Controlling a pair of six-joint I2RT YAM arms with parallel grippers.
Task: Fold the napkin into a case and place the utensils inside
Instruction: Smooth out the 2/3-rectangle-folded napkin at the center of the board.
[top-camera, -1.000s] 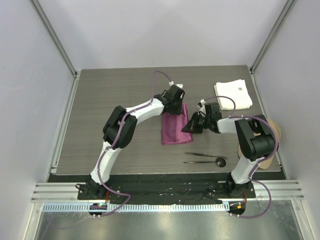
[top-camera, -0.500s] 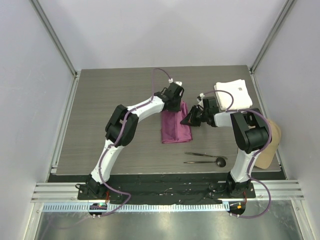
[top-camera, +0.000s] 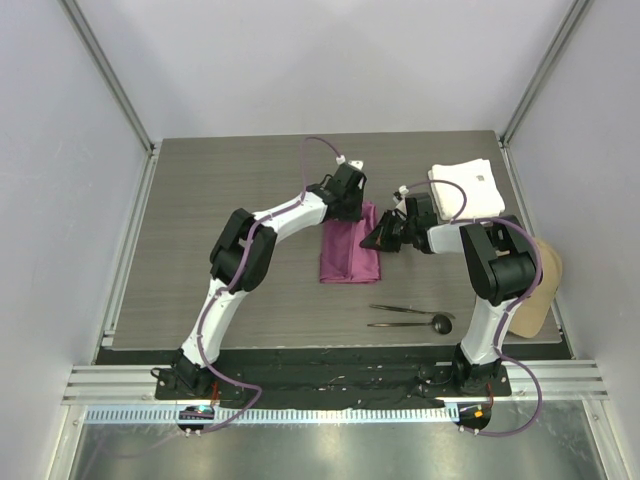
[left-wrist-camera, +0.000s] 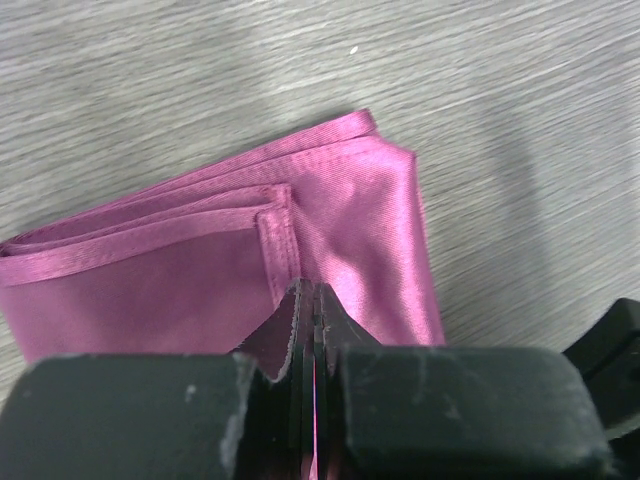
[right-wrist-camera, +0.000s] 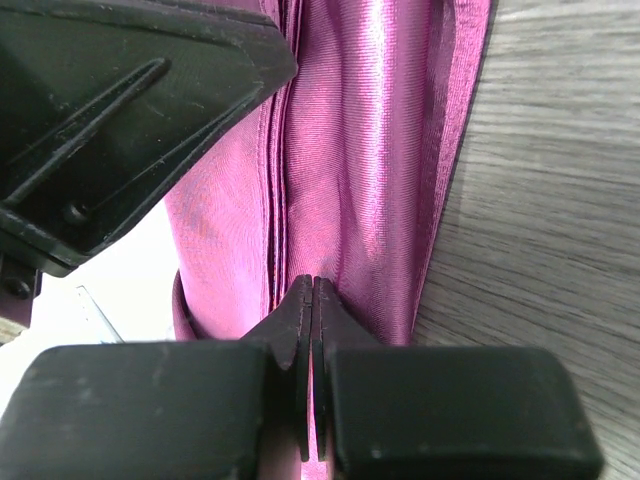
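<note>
The magenta napkin (top-camera: 348, 255) lies folded into a narrow strip at mid-table. My left gripper (top-camera: 352, 207) is shut on its far end; in the left wrist view the cloth (left-wrist-camera: 350, 220) shows several stacked layers, and a thin magenta sliver runs between the closed left gripper (left-wrist-camera: 313, 292). My right gripper (top-camera: 377, 238) is shut on the strip's right edge. The right wrist view shows the glossy folds (right-wrist-camera: 375, 150) pinched in the right gripper (right-wrist-camera: 313, 288), with the left gripper's body at upper left. The two dark utensils (top-camera: 405, 316) lie near the front, the spoon head (top-camera: 439, 322) on the right.
A thicker white cloth (top-camera: 467, 189) sits at the back right, just behind the right arm. A tan board (top-camera: 541, 286) hangs off the table's right edge. Metal rails frame the table's sides and front.
The right gripper has moved a little up and left along the napkin's right edge, with its arm swinging back. The napkin has shifted slightly left. The left gripper has barely moved.
</note>
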